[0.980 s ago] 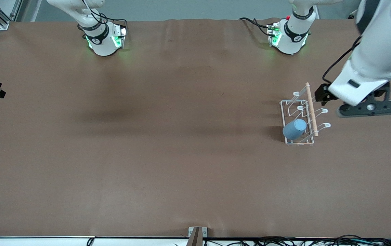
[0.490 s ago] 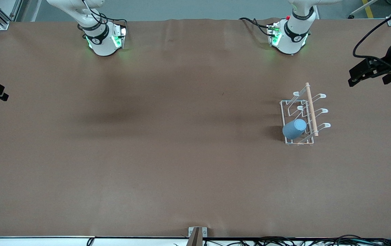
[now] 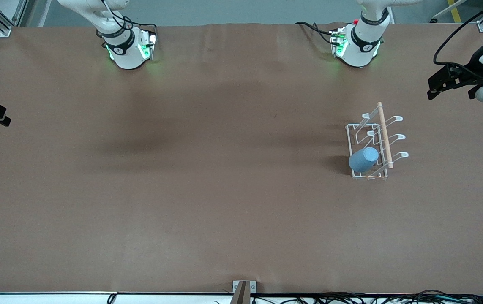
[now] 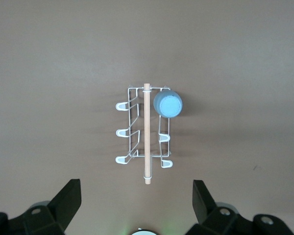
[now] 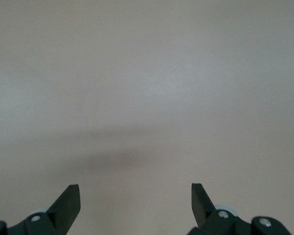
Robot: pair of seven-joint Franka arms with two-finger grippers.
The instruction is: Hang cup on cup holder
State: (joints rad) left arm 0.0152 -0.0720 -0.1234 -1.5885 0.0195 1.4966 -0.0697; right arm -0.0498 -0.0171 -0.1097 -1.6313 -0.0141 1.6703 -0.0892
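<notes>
Cup (image 3: 364, 159) is already on the cup holder (image 3: 374, 145), mouth over one prong at the end of the rack nearer the front camera, lower right of the front frame. Left gripper (image 4: 136, 200) hangs high over the table with fingers spread, nothing in them. Right gripper (image 5: 135, 200) spread too, empty, over bare table; that arm waits. Risk: the cup sits tilted on a thin wire prong, so a low sweep by the left arm could clip the wooden rod (image 3: 385, 134) and knock it off.
</notes>
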